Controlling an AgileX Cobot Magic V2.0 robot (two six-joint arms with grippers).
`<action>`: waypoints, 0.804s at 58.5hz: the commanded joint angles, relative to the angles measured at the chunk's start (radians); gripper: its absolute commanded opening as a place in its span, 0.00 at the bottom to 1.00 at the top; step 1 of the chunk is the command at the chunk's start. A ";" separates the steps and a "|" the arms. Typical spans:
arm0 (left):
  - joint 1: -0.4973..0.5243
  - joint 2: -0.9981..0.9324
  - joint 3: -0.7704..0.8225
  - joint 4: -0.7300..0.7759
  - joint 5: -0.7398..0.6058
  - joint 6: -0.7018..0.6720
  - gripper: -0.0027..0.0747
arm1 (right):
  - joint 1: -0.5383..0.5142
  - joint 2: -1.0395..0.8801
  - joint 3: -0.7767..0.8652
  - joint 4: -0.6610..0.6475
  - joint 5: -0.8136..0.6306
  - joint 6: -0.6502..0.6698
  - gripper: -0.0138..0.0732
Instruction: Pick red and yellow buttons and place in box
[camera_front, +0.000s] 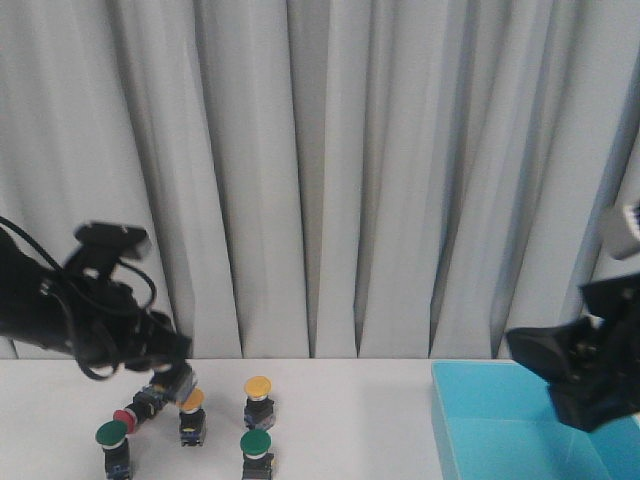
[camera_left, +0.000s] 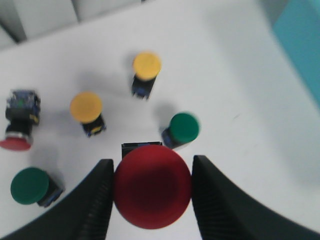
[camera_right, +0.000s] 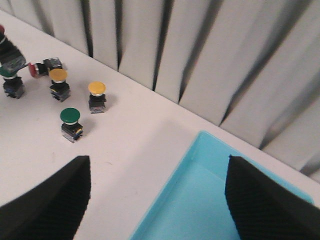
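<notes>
Gripping a red button (camera_left: 152, 192) between closed fingers above the table's left edge, the left gripper (camera_left: 150, 200) needed carrying toward the box (camera_front: 520, 430) at the right edge; the right gripper (camera_right: 155, 200) hung open, empty.

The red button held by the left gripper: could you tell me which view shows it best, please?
The left wrist view: the red button fills the gap between the left gripper's fingers. The front view hides it behind the arm; the right wrist view barely catches it at its edge.
</notes>
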 joint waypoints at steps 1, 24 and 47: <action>-0.001 -0.127 -0.027 -0.092 -0.036 0.001 0.03 | -0.001 0.048 -0.067 0.116 -0.087 -0.189 0.79; -0.001 -0.281 -0.027 -0.488 0.068 0.164 0.03 | -0.001 0.220 -0.072 0.716 -0.094 -0.919 0.79; -0.001 -0.281 -0.027 -0.647 0.104 0.216 0.03 | 0.000 0.293 -0.072 1.113 -0.041 -1.339 0.79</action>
